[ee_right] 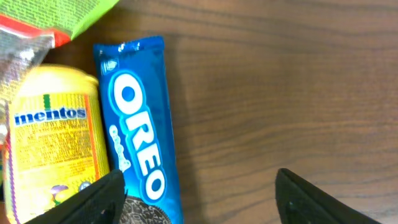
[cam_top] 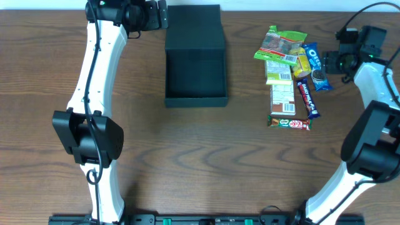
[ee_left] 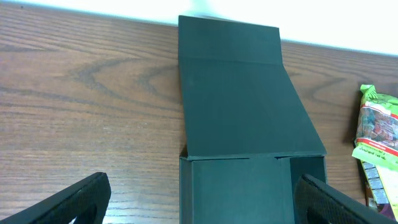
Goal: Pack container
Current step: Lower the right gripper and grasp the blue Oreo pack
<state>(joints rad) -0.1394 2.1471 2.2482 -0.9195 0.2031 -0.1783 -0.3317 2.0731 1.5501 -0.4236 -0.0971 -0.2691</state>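
Note:
The black container [cam_top: 195, 74] stands open at the back middle of the table, with its flap lid [cam_top: 195, 26] folded back. In the left wrist view the container [ee_left: 249, 112] lies between my open fingers. My left gripper [cam_top: 164, 14] is open and empty at the lid's back left corner; in its wrist view it [ee_left: 202, 205] straddles the box. My right gripper [cam_top: 330, 62] is open and empty just right of the blue Oreo packet [cam_top: 315, 65]. In the right wrist view the gripper [ee_right: 202, 199] has its left finger over the Oreo packet [ee_right: 137, 112].
Snacks lie right of the box: a green bag [cam_top: 281, 45], a yellow Mentos pack [cam_top: 302, 62], two pale packets [cam_top: 281, 87], a dark bar [cam_top: 307, 99] and a green-red bar [cam_top: 289, 123]. The Mentos pack [ee_right: 53, 143] shows in the right wrist view.

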